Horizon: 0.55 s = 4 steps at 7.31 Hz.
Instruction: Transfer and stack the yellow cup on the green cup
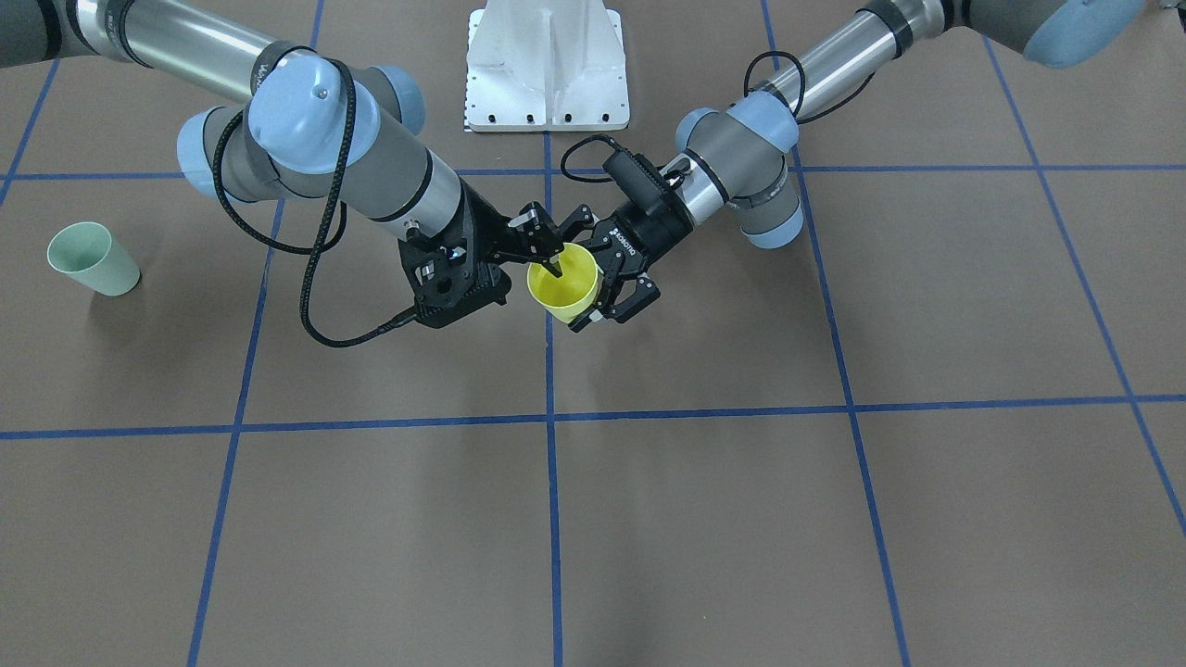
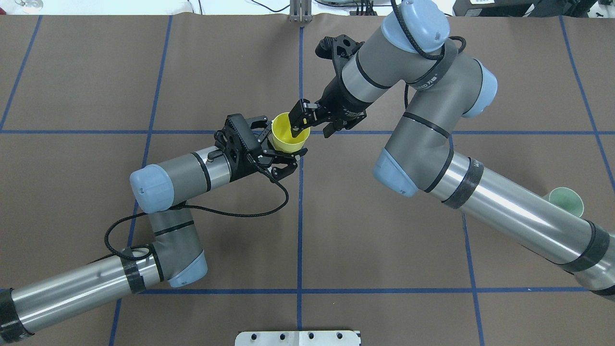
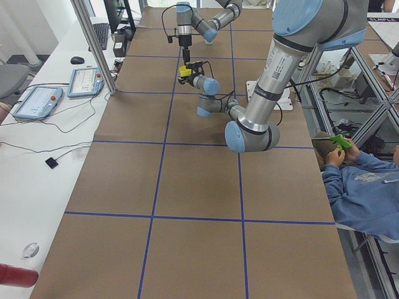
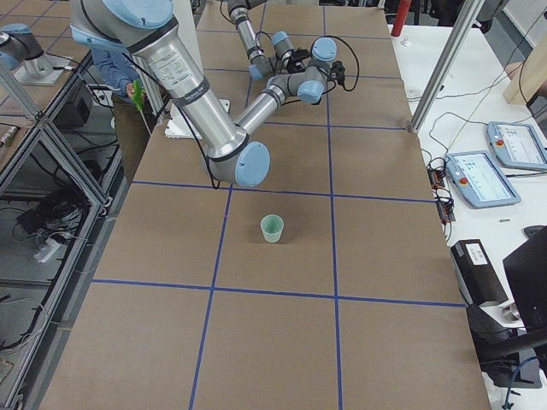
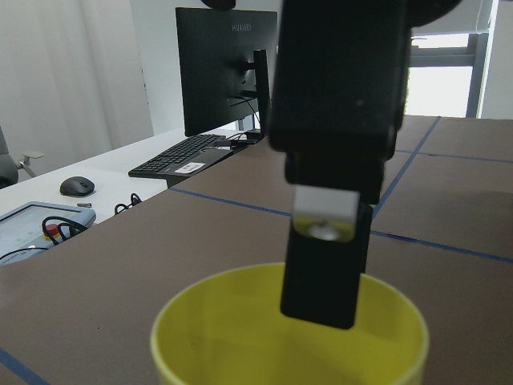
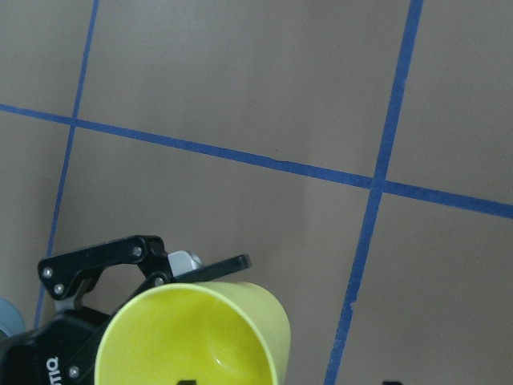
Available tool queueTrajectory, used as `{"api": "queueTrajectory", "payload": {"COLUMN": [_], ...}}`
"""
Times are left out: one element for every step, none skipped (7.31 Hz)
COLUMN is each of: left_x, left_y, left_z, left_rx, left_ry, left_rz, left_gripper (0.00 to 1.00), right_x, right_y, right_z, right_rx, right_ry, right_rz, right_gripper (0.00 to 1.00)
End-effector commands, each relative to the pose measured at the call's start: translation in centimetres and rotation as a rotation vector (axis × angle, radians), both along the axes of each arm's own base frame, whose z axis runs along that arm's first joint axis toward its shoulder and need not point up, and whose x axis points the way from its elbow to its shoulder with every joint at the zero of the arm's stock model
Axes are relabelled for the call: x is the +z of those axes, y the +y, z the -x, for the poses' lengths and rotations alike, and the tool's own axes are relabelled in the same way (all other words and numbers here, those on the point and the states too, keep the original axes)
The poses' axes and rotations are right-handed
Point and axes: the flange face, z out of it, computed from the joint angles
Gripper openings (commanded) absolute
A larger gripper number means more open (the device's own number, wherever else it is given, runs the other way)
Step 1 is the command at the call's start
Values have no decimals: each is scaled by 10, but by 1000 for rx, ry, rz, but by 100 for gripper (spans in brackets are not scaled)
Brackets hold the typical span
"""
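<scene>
Yellow cup (image 2: 289,137) is held aloft over mid-table (image 2: 192,72), clamped by left gripper (image 2: 282,143). Right gripper (image 2: 312,129) is spread, one finger dipped inside the rim. Green cup (image 1: 93,259) is stood well apart.

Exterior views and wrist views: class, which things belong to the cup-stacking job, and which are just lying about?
Job: yellow cup; green cup; left gripper, gripping the yellow cup; right gripper, open astride its rim.
Lying about: monitor; keyboard; mouse; control tablet.

Cup (image 2: 283,135) central, other cup (image 2: 567,201) far right
</scene>
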Motion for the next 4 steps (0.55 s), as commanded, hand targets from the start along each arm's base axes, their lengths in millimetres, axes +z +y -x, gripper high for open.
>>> {"api": "queueTrajectory", "payload": {"left_x": [-1,-1,-1,0], "left_y": [0,0,1,4], "left_z": [0,0,0,-2], "left_rx": [0,0,2,5], "left_ry": [1,1,3,2], "left_rz": [0,0,-2,-1], "left_gripper": [77,77,77,78], "right_x": [0,-2,-4,-4], "right_y": [2,3,2,3], "right_z": [2,2,1,1], "right_rx": [-5,-7,-7,-19], "right_ry": [-1,-3,-7,-12], "right_rz": [0,-1,-4,1], "right_gripper": [53,45,32,9]}}
